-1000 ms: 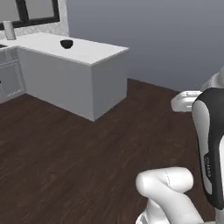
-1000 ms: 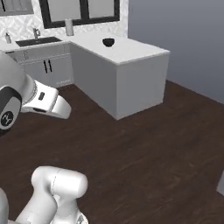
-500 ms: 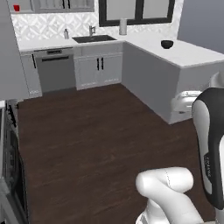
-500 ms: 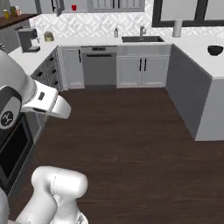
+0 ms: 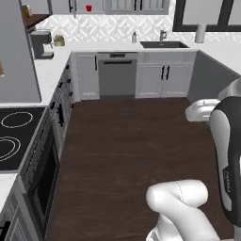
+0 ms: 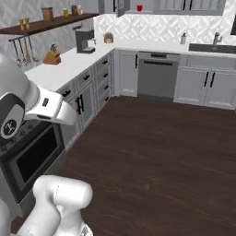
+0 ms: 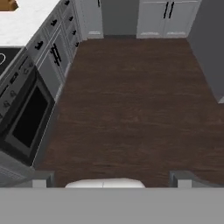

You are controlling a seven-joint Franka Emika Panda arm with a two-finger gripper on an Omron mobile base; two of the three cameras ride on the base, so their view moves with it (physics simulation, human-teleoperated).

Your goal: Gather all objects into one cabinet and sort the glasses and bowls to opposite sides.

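A bright red mug [image 5: 88,8] stands far off on a shelf of the grey wall cabinet [image 5: 60,5] at the top edge of the left base view. The right base view shows the same red mug [image 6: 139,7] beside an open cabinet door [image 6: 120,5]. The beige cups and the reddish-brown bowl are out of view. My gripper [image 7: 112,180] hangs over the dark wood floor in the middle of the kitchen, far from the cabinet. Its fingertips [image 7: 42,179] stand wide apart, open, with nothing between them.
A counter with a stove [image 5: 12,134] and an oven [image 6: 32,156] runs along the left. A coffee machine [image 6: 84,39] and a knife block [image 6: 50,56] sit on it. The dishwasher [image 5: 116,75] and sink [image 5: 164,44] line the far wall. The dark floor [image 5: 127,141] is open.
The whole picture has swung: the base has turned from the island counter toward the stove and sink corner. The arm holds the same pose.
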